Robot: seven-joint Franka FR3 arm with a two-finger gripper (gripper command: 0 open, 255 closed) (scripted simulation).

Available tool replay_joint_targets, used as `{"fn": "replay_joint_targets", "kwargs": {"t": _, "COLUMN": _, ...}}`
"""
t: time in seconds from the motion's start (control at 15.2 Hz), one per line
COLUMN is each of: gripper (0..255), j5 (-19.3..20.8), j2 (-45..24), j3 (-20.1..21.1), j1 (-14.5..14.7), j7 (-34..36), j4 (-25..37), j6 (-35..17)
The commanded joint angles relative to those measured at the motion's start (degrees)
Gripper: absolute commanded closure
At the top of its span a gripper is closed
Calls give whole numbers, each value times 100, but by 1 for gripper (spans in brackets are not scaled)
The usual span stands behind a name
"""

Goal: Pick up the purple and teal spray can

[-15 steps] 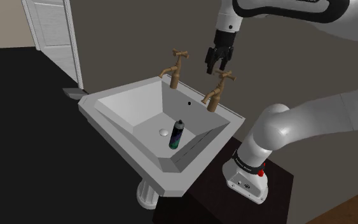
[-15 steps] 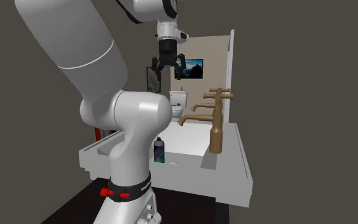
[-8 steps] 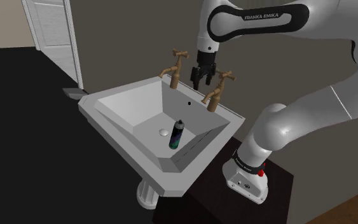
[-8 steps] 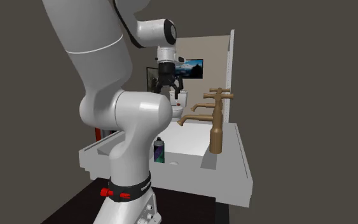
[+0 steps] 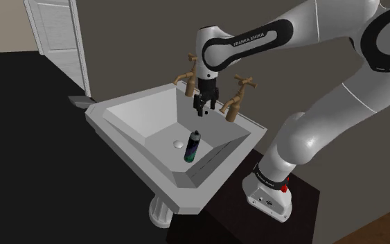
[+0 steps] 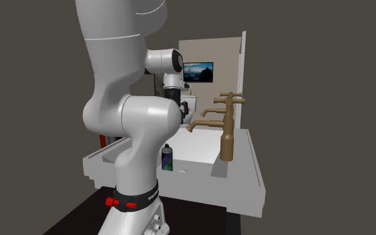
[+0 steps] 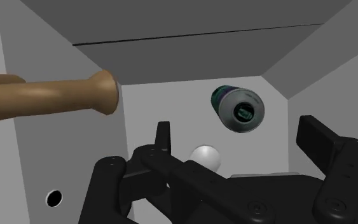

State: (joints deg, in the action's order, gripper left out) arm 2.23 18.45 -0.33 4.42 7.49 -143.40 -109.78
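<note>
Gripper [image 5: 199,113]: the two black fingers [image 7: 163,137] stand wide apart. Nothing is between the pads and nothing is held. No contact with any object is seen.

Purple and teal spray can [image 7: 238,109]: in the wrist view it is seen from above, cap end toward the camera, in line with the gap between the fingers but beyond them and apart from both. It stands upright on the floor of the basin, just beside the round drain [image 7: 205,156]. In the shoulder view the gripper hangs above the can with a clear gap.

Sink [image 5: 141,114]: pale grey, angular, on a pedestal. An overflow hole [image 7: 54,198] sits in the rear basin wall.

Taps: two brass-coloured taps on the rear rim; the gripper sits between them, and the spout of one [image 7: 50,98] runs close beside the fingers without touching.

Beyond: a dark wall and a white panelled door [image 5: 55,28].
</note>
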Motion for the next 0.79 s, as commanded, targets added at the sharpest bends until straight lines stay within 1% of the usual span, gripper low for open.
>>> {"fn": "replay_joint_targets", "kwargs": {"t": 0.0, "gripper": 0, "j5": -31, "j2": -431, "j3": 43, "j1": 52, "j7": 6, "j4": 14, "j6": -283}}
{"fn": "replay_joint_targets", "kwargs": {"t": 0.46, "gripper": 0, "j5": -91, "j2": -1913, "j3": 179, "j1": 200, "j7": 1, "j4": 192, "j6": -1127}}
{"fn": "replay_joint_targets", "kwargs": {"t": 0.73, "gripper": 0, "j5": -77, "j2": -2185, "j3": 178, "j1": 199, "j7": 16, "j4": 138, "j6": -1452}}
